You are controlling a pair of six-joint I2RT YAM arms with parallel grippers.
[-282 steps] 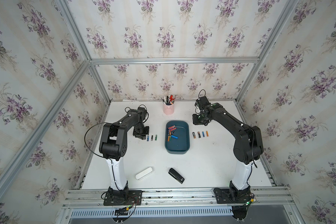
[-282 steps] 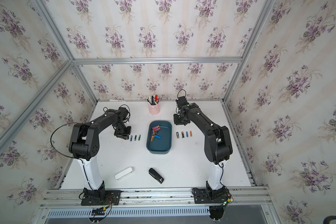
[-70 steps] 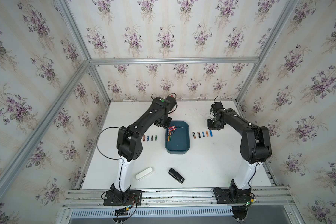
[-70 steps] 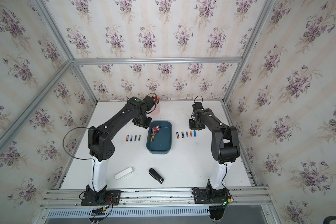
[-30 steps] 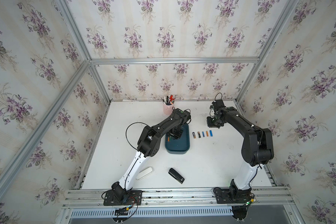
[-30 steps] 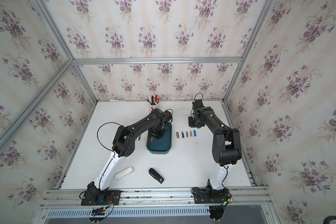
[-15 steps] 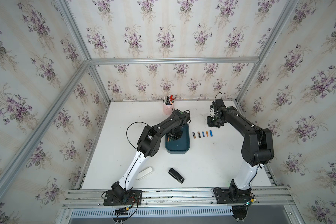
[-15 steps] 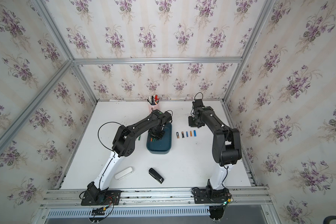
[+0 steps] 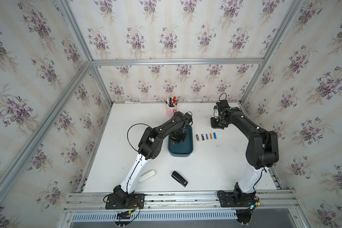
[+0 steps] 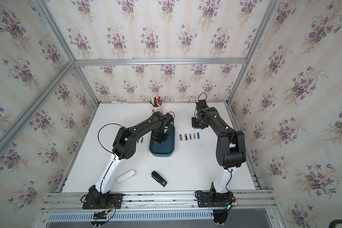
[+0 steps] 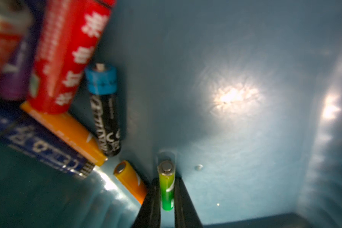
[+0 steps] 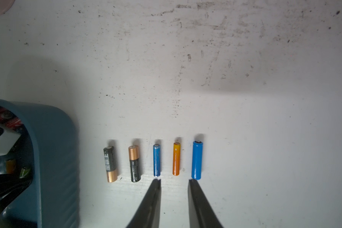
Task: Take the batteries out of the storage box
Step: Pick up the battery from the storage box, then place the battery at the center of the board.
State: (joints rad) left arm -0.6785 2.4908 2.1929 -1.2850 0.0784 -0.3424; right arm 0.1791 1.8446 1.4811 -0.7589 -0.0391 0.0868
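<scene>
The left tool (image 11: 166,180) grips the green battery (image 11: 167,189), its long axis in line with the tool, low inside the storage box (image 11: 225,138).

The scuffed white table (image 9: 205,167) is boxed in behind and on both sides by walls (image 9: 166,39) papered in cream stripes with purple flower sprays, aluminium bars (image 9: 176,61) tracing the seams above it and metal rails (image 9: 186,197) lining its near edge.
</scene>
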